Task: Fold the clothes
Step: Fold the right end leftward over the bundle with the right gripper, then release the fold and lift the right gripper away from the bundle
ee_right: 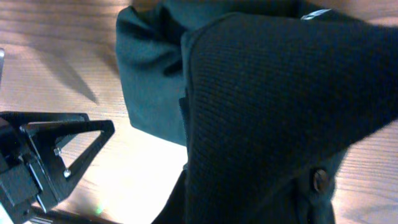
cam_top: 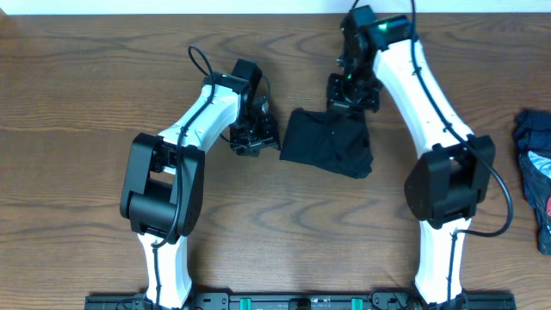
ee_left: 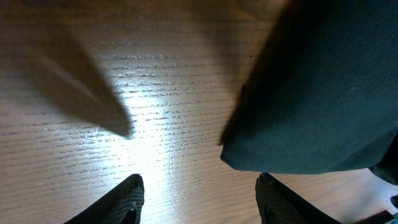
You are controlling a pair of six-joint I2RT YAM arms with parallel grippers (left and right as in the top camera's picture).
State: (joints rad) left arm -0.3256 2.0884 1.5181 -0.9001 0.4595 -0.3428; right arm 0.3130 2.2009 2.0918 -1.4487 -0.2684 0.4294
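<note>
The black top (cam_top: 328, 143) lies bunched into a compact rectangle at the table's centre. My left gripper (cam_top: 256, 135) is open and empty, low over the wood just left of the top's left edge; in the left wrist view its fingertips (ee_left: 200, 190) frame bare table, with the top (ee_left: 317, 93) at upper right. My right gripper (cam_top: 349, 96) is at the top's far right corner, shut on its fabric. In the right wrist view the lifted fabric (ee_right: 273, 112) fills the middle of the frame and hides the fingers; a small button (ee_right: 319, 180) shows.
A dark blue bundle with grey-white and red patches (cam_top: 535, 168) lies at the table's right edge. The left gripper's black frame (ee_right: 43, 155) shows at lower left in the right wrist view. Wood table (cam_top: 86, 86) surrounds the top.
</note>
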